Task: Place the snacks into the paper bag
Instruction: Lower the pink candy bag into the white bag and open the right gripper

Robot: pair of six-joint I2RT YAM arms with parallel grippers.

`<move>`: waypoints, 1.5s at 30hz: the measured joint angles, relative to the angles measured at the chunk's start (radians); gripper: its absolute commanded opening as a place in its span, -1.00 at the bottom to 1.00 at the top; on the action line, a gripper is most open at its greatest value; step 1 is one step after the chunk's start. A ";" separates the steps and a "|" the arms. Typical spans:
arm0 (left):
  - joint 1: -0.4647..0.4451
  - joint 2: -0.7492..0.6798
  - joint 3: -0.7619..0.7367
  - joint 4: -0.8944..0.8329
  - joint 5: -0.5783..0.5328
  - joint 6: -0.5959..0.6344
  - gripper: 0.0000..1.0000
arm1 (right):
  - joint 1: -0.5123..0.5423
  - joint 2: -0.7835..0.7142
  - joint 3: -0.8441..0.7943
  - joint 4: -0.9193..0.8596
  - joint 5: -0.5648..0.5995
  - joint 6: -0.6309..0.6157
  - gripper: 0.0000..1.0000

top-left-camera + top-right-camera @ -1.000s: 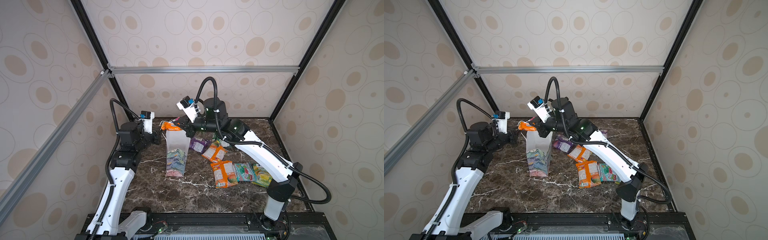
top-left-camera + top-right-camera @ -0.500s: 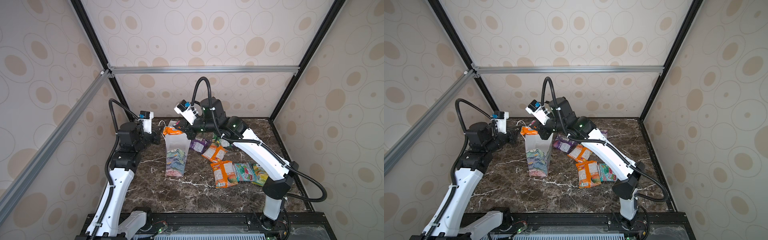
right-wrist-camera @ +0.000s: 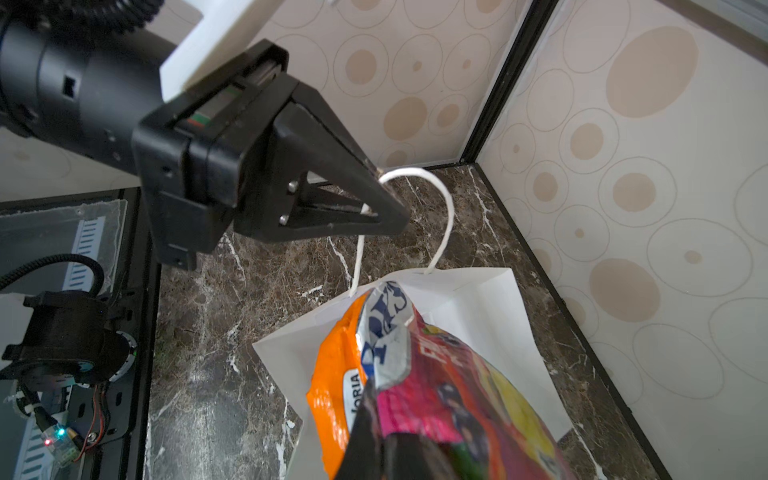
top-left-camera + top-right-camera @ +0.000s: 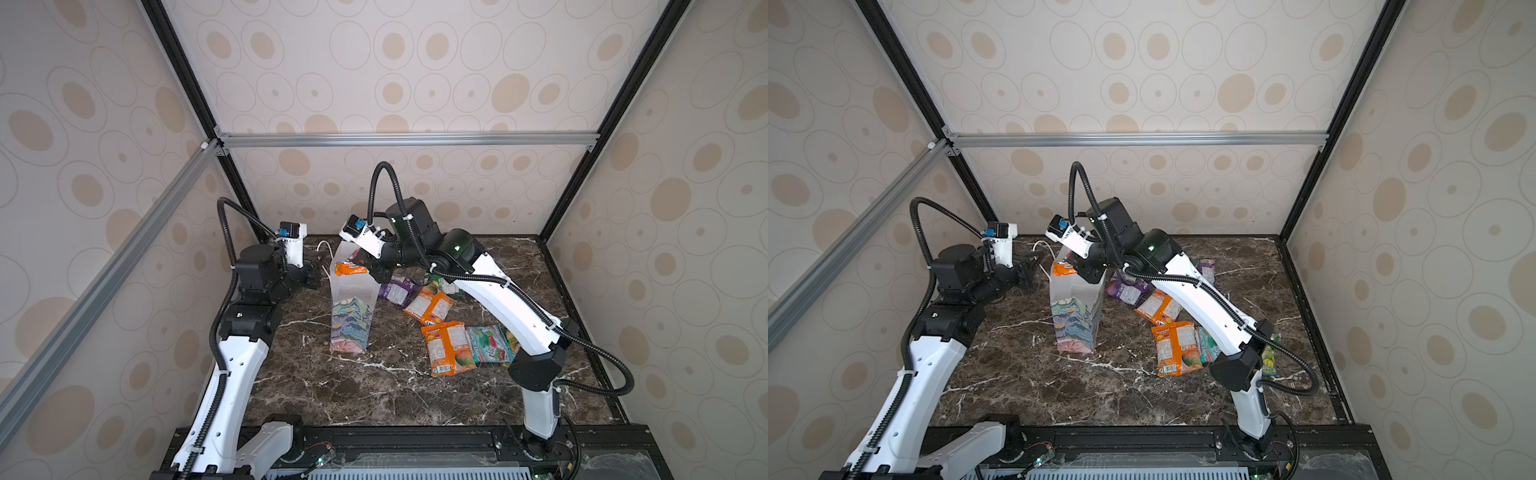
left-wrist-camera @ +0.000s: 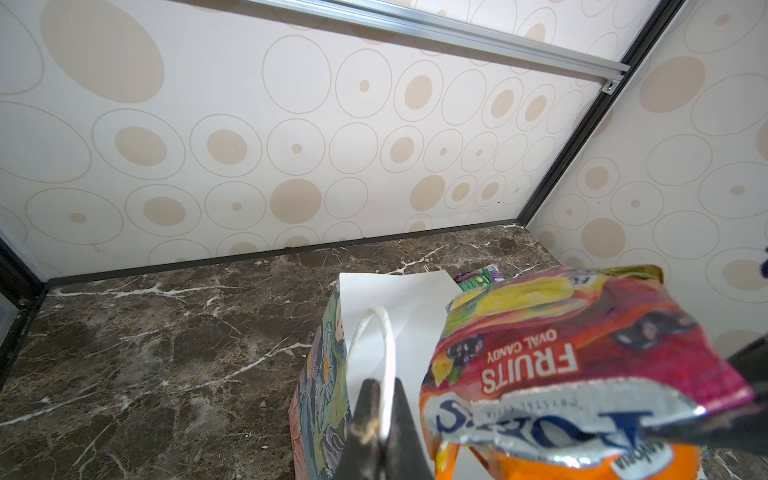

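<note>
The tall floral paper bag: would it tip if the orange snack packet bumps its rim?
Probably tippy: the tall floral paper bag stands narrow and upright. The left tool, shut on its white cord handle, likely steadies it. Its thin walls would probably flex under the orange snack packet.

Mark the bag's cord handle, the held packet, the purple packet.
cord handle (image 5: 377, 312): left wrist view, top of the loop.
held packet (image 4: 350, 269): a top view, orange face.
purple packet (image 4: 397, 291): a top view, wrapper's middle.

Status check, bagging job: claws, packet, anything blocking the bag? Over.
Left claw shut on the cord handle. Right claw shut on orange packet over the paper bag, mouth open. Nothing seen blocking it; other packets lie on the table.
</note>
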 measured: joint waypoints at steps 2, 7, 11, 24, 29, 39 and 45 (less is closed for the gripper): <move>0.000 0.000 0.000 0.000 0.000 0.000 -0.99 | 0.013 0.009 0.002 -0.018 0.009 -0.039 -1.00; 0.000 0.000 0.000 0.000 0.000 0.000 -0.99 | 0.035 0.045 0.016 -0.051 0.031 -0.094 -1.00; 0.000 0.000 0.000 0.000 0.000 0.000 -0.99 | 0.040 0.069 0.016 -0.067 0.034 -0.117 -1.00; 0.000 0.000 0.000 0.000 -0.001 0.000 -0.99 | 0.070 0.103 0.031 -0.116 0.103 -0.204 -1.00; 0.002 0.000 0.000 -0.001 -0.005 0.003 -0.99 | 0.098 0.120 0.034 -0.145 0.140 -0.236 -0.77; 0.001 0.000 0.000 -0.002 -0.007 0.004 -0.99 | 0.104 0.120 0.050 -0.149 0.184 -0.258 -0.77; 0.001 0.000 0.000 -0.002 -0.007 0.004 -1.00 | 0.104 0.120 0.052 -0.148 0.192 -0.257 -0.79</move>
